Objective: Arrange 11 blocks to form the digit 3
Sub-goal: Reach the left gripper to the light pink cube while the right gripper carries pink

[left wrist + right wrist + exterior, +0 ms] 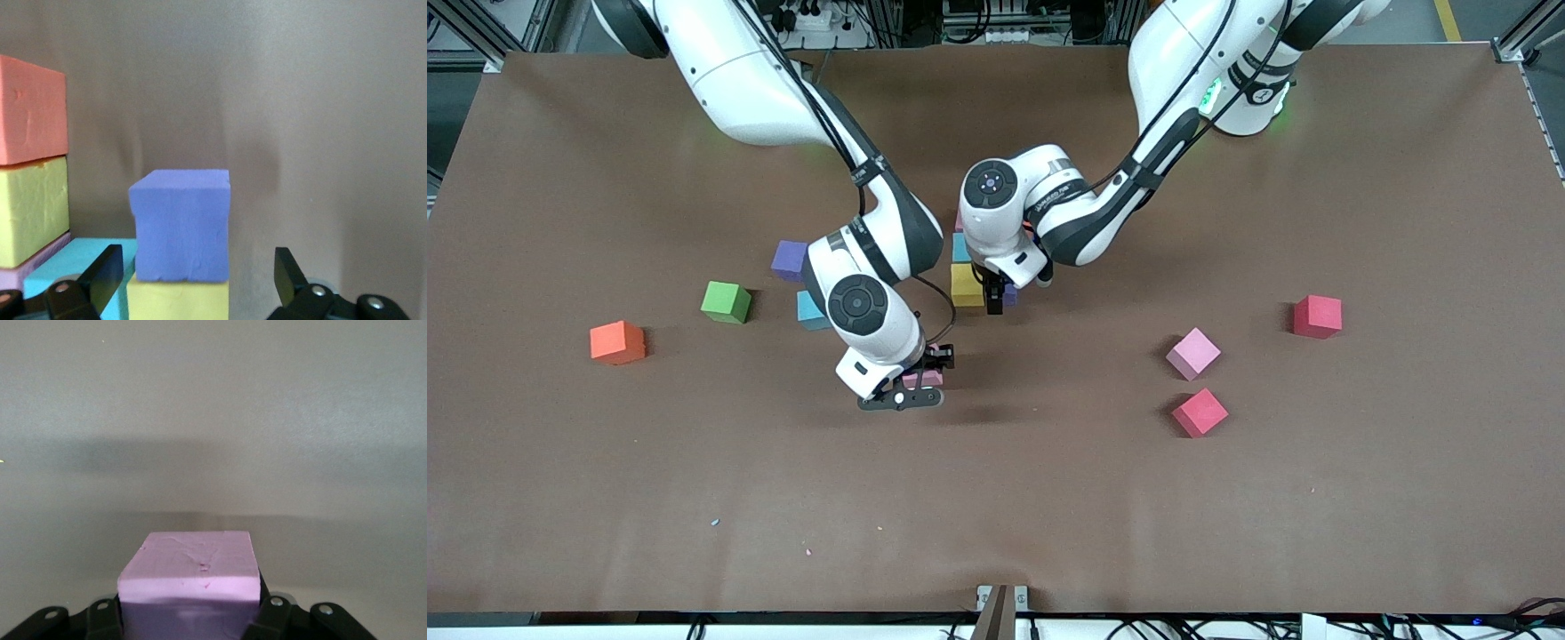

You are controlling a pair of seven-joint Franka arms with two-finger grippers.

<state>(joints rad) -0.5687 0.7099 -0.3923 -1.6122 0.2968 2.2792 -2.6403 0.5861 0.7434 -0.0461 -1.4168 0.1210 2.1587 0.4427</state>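
Observation:
My left gripper (997, 300) is open and low over a blue-purple cube (1010, 294) that sits against a yellow cube (966, 284). In the left wrist view the gripper (198, 272) has a finger on each side of that cube (180, 227), with a gap at each. A cyan cube (960, 247) and a partly hidden pink one (959, 219) continue the row under the left arm. The left wrist view also shows a salmon cube (32, 110) and a yellow cube (32, 213). My right gripper (922, 378) is shut on a pink cube (190, 577) over bare table.
Loose cubes lie around: orange (616, 342), green (726, 301), purple (790, 260) and blue (811, 310) toward the right arm's end; pink (1192, 353), red (1200, 412) and red (1317, 316) toward the left arm's end. The table (996, 507) is brown.

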